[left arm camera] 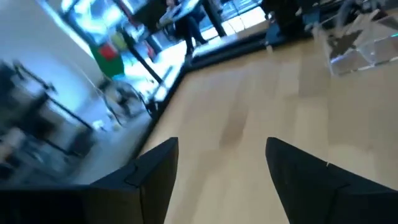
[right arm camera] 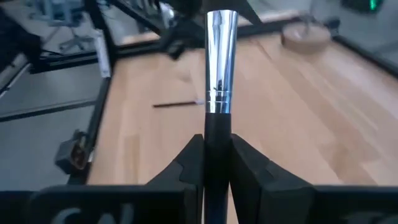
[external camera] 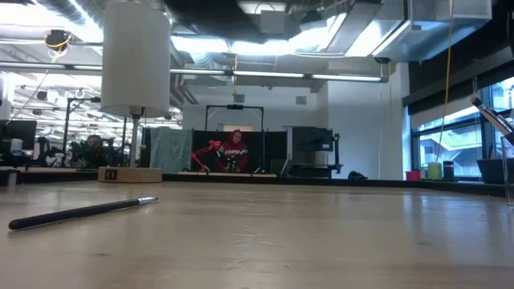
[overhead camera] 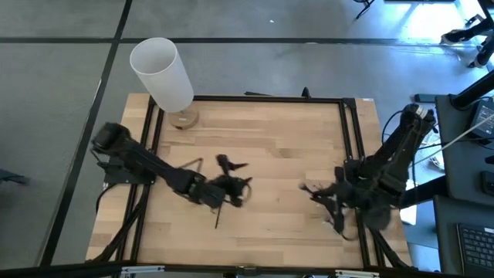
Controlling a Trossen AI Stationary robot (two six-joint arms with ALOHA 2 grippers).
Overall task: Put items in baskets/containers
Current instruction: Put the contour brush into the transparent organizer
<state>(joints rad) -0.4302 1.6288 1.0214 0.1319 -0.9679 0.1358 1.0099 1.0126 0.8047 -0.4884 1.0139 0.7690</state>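
My right gripper (right arm camera: 216,146) is shut on a makeup brush (right arm camera: 219,62) with a black handle and a shiny silver ferrule, over the table's right part (overhead camera: 328,193). My left gripper (left arm camera: 221,174) stands open with nothing between its fingers, above the table's middle (overhead camera: 231,191). One loose brush lies flat on the wood near my left gripper. The clear container (left arm camera: 360,50) stands on the table ahead of my left gripper, close to the right arm. My right gripper pinches the brush's black handle (right arm camera: 216,127) between its two fingers, just below the silver ferrule. The brush runs along the fingers and sticks out ahead of them, lifted clear of the table.
A tall white cylinder (overhead camera: 162,73) on a round wooden base (overhead camera: 184,118) stands at the table's far left corner. A black frame rail (overhead camera: 351,139) runs along the table's sides. Bare wood (overhead camera: 278,147) lies between the two arms.
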